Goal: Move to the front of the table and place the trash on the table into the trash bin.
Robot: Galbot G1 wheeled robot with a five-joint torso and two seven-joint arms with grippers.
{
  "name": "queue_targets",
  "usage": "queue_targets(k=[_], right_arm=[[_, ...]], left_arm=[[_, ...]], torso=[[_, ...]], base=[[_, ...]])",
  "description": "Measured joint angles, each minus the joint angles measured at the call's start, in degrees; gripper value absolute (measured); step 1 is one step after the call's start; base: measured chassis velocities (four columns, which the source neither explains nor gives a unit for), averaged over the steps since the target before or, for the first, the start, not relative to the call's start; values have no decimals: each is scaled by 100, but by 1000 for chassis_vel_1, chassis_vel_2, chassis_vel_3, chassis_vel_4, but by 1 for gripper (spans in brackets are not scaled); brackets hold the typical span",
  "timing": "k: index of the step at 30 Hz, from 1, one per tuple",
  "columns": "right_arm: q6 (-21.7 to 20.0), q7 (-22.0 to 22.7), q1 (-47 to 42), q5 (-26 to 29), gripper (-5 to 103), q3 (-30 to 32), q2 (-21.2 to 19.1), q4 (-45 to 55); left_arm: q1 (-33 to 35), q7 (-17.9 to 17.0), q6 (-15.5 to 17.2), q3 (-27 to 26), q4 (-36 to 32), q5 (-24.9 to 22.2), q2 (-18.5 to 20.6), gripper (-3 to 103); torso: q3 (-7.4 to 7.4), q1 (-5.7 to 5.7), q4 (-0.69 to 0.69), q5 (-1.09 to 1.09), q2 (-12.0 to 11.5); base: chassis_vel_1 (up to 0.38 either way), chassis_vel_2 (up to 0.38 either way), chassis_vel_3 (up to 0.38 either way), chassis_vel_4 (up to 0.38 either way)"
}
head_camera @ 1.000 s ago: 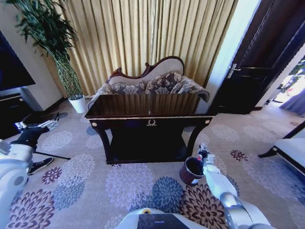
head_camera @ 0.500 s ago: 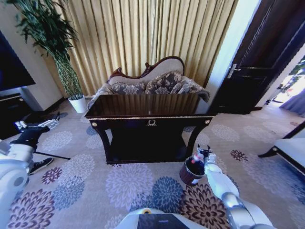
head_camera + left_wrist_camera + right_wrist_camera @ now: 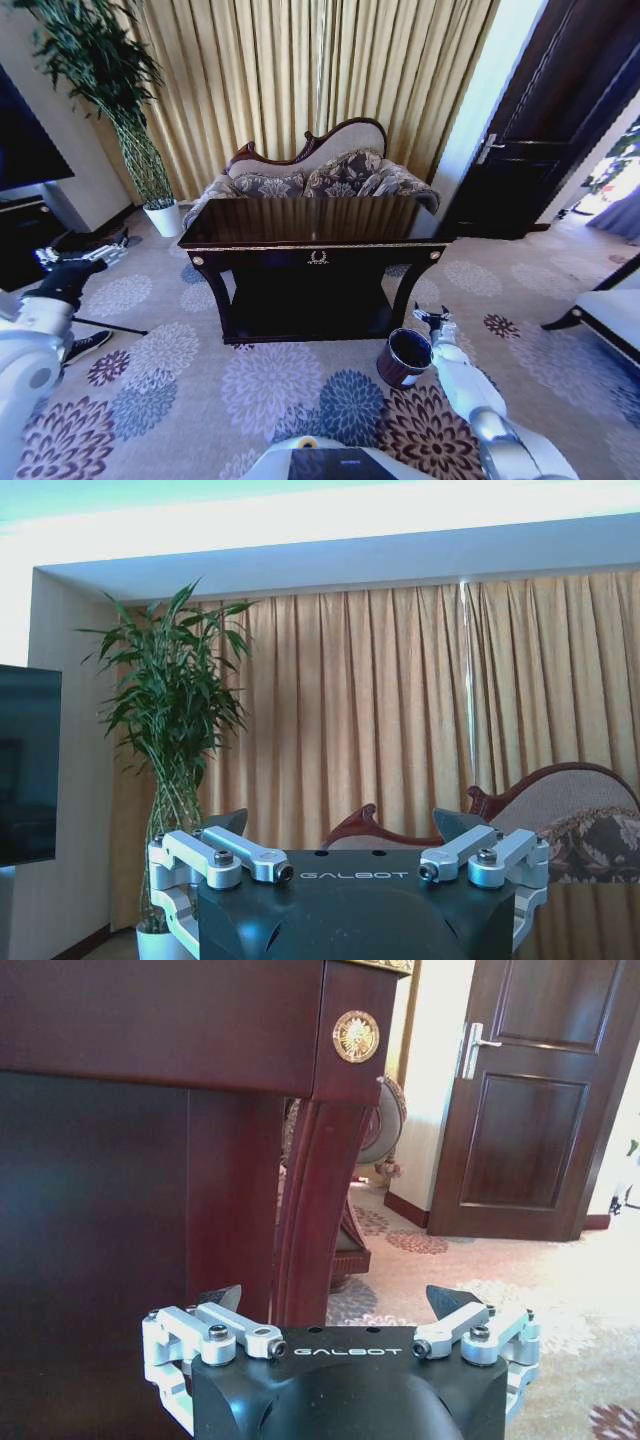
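trash is not discernible on table; judged light, crushable, best pinched mid-body; right gripper beside trash bin, fingers spread, empty; left gripper parked aside, likewise spread.

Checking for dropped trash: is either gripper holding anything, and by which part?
Nothing is held. The right gripper by the trash bin and the left gripper are both open and empty.

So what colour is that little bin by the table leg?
Dark reddish-brown outside, black inside: the trash bin, clearest in the head view.
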Motion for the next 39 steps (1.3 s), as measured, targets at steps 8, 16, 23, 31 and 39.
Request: queue_targets(k=[8,16,23,31,39], right_arm=[[-74,-1,-81,66,100,27,-9,174],[-295,30,-204,215,100,34,-37,450],[-1308,131,-1034,869,100,145,-368,2441],[-2301,138,-2437,1742,100,776,-1058,5547],[-3433,491,-3125,2391,100,1435,-1406,7699]], left_arm=[[-17,-8,3,20,-1,-14,-16,100],[-7,-8,5,20,-6,-21,-32,100],[-10,-13,19,18,-3,-24,-45,100],[-48,-50,144,-10,-90,-56,-222,100],[-34,-149,434,-23,-224,-34,-426,100]], torso=[[0,0,1,0,1],[0,0,1,0,0],[0,0,0,0,0],[0,0,-1,-1,1],[-1,0,1,-3,2]], base=[[0,0,0,0],[0,0,0,0],[0,0,0,0],[0,0,0,0],[0,0,0,0]])
